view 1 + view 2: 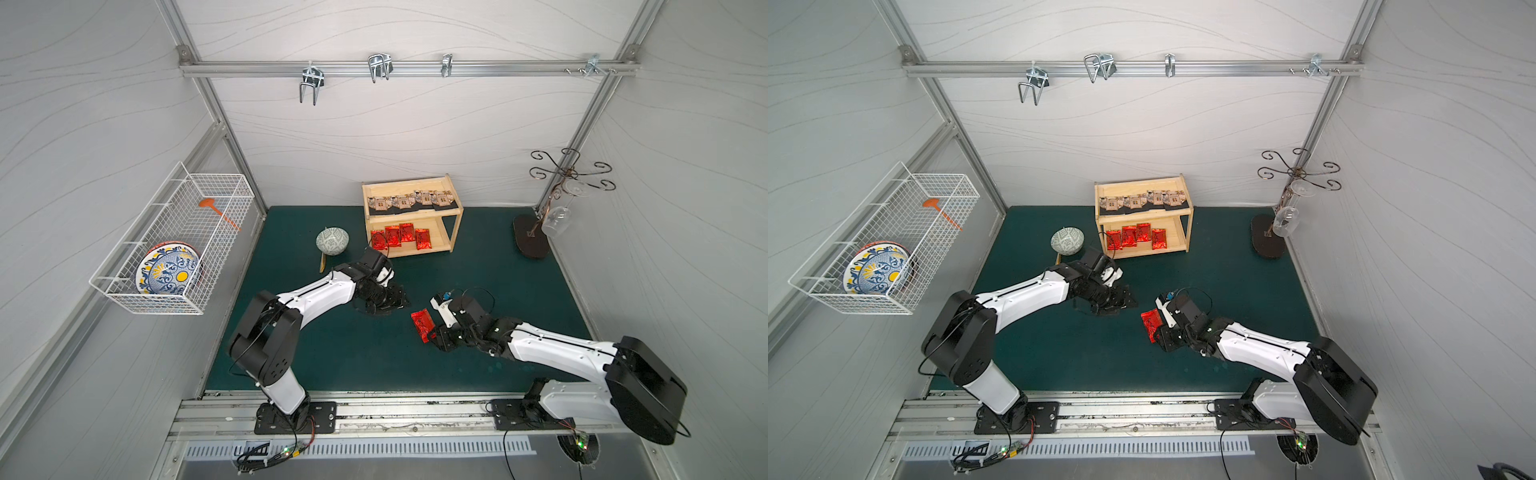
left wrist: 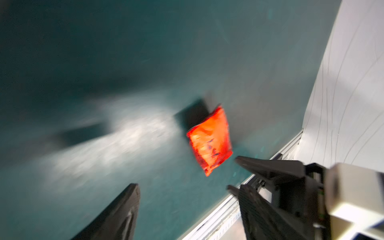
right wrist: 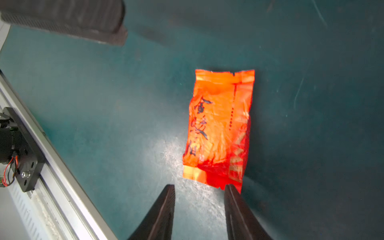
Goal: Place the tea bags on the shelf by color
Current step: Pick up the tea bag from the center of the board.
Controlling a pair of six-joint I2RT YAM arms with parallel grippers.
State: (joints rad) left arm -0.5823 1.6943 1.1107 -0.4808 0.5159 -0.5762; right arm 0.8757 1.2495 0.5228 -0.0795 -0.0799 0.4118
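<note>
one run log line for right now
phase: reach for red sachet on mat | right tool: open, at its end | left tool: open, empty | shelf: four beige bags top, four red bags bottom

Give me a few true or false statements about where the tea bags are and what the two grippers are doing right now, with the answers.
1. Four beige tea bags lie on the upper tier of the shelf. True.
2. All the red sachets are on the lower tier. False: four are there; one loose red sachet lies on the green mat.
3. The left gripper holds a sachet. False: its jaws are open with nothing between them.
4. The right gripper is at one end of the loose red sachet, jaws apart. True.
5. The bowl sits inside the white wire basket. False: it stands on the mat beside the shelf; the basket holds a plate.
</note>
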